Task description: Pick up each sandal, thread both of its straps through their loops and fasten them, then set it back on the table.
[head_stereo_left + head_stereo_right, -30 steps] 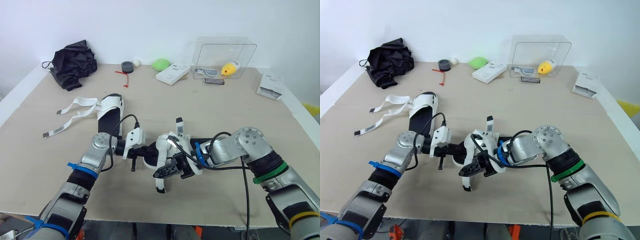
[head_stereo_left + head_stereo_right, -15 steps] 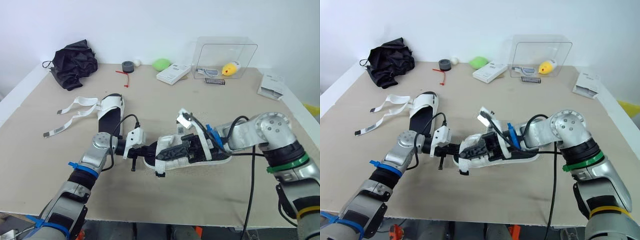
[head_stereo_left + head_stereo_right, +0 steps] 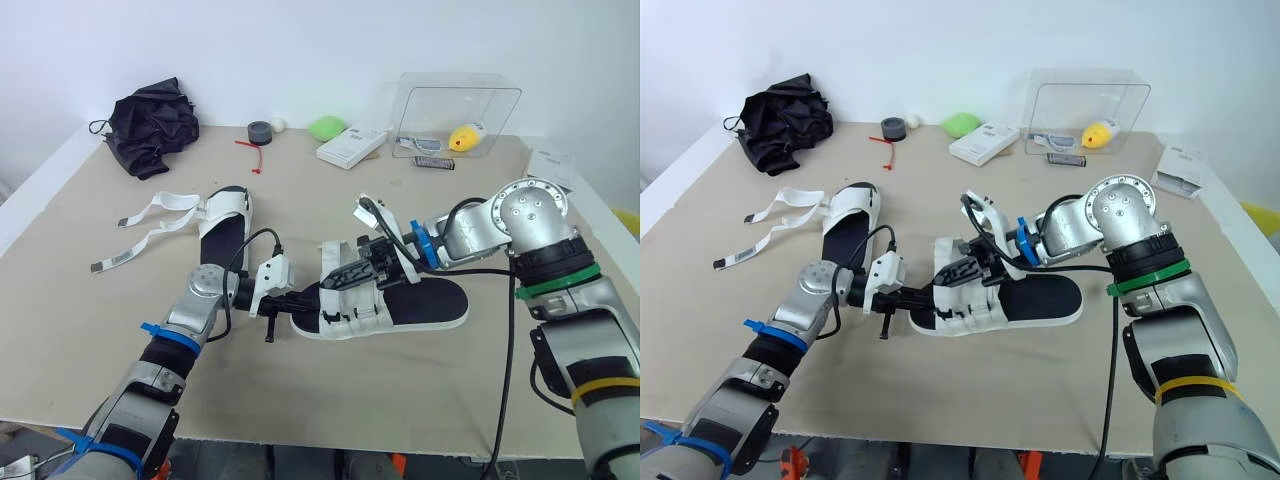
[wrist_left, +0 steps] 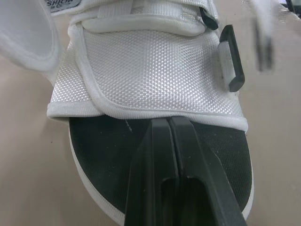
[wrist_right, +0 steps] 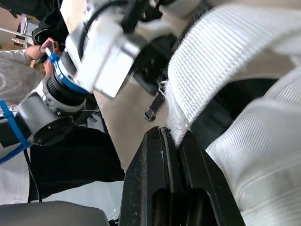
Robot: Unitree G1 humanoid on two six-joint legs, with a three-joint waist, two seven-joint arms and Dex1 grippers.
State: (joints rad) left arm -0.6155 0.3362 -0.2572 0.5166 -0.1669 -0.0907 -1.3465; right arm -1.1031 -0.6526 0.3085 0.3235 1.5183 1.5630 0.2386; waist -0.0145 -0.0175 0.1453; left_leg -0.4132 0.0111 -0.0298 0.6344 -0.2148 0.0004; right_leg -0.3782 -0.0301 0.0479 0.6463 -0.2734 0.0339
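The sandal [image 3: 425, 300] I was working on lay sole-down on the counter [image 3: 420, 215], about midway between the left and right edges and nearer the near edge, its toe pointing to the left edge and its heel to the right edge. My left end effector [image 4: 167, 123] had its two black fingers pressed together with nothing between them, their tips resting on the black footbed at the toe, just short of the white toe band. My right end effector [image 5: 172, 135] reached across the upper from the heel side and was narrowed onto the frayed edge of a white woven strap [image 5: 225, 56], which arched away from the pinch over the sandal's upper. The second sandal [image 3: 222, 228] sat apart, closer to the left edge, with its loose straps [image 3: 150, 215] lying open and trailing toward that edge. Along the far edge stood a crumpled black bag [image 3: 150, 120] near the far left corner, a tape roll [image 3: 259, 131], a green lump [image 3: 322, 128], a white box [image 3: 350, 147] and a clear case [image 3: 455, 105] with something yellow [image 3: 463, 137] inside.
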